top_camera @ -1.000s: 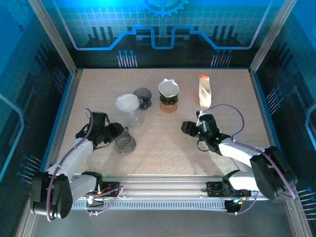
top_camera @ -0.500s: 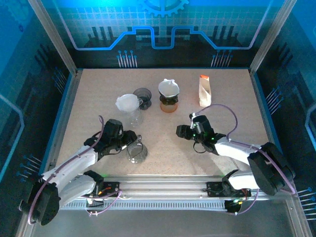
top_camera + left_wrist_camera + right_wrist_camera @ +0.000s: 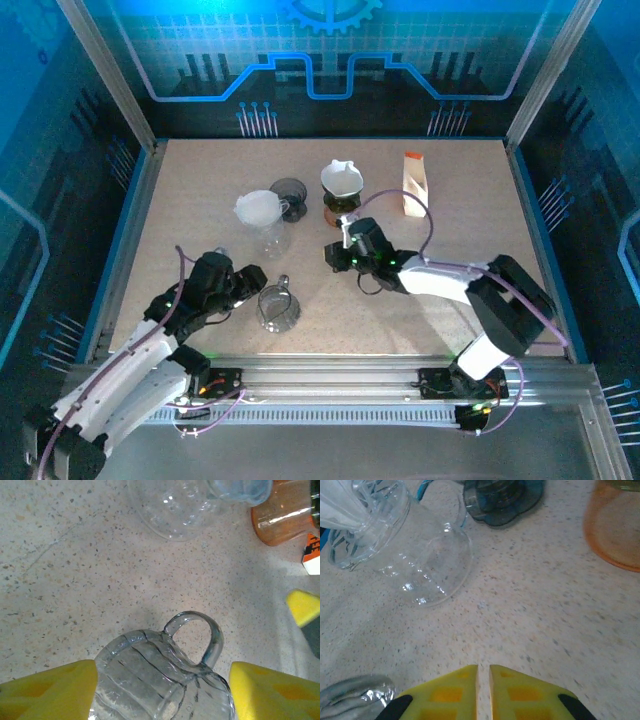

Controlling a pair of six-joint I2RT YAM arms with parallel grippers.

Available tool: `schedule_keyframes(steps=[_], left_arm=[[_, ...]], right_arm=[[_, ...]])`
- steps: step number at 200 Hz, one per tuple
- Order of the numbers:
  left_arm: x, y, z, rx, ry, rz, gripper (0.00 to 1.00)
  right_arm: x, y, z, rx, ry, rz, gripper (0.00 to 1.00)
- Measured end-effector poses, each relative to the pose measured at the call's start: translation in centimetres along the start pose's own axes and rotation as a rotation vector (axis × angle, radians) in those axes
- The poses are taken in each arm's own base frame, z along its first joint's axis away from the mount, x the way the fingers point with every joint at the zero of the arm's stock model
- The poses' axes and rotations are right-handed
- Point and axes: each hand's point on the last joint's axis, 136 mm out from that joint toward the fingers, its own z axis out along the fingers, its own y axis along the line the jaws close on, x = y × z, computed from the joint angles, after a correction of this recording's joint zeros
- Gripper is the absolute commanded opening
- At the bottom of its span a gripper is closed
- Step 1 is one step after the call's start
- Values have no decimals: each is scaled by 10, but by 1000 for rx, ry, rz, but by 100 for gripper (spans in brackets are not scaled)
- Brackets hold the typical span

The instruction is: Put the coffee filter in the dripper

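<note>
Now the left gripper (image 3: 250, 287) has dragged the dripper (image 3: 278, 307) centreward, jaws apart around it; the right gripper (image 3: 334, 256), pinched together, has swung toward the filter (image 3: 258, 207); pickup looks next.

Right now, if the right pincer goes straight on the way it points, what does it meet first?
Probably the dark dripper. The right pincer, shut, aims across bare table between the clear carafe and orange server; depth is unclear.
</note>
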Motion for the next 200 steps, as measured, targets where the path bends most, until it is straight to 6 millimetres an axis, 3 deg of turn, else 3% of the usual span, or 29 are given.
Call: schedule_keyframes(steps=[29, 34, 38, 81, 146, 200], left_arm=[[-14, -20, -22, 35, -37, 45, 84], [-18, -24, -26, 42, -47, 50, 97], [-21, -28, -31, 48, -57, 67, 99], [-45, -53, -67, 94, -151, 124, 99], [-57, -47, -92, 68, -234, 167, 99], [-63, -48, -106, 68, -276, 187, 99]], right_arm=[[-4, 11, 31, 3, 19, -15, 6], [-6, 12, 36, 7, 18, -14, 6], [-7, 13, 39, 10, 18, -16, 5], [-17, 11, 72, 53, 24, -12, 3], [4, -2, 107, 84, 93, -6, 0], [-1, 0, 123, 77, 88, -6, 0]])
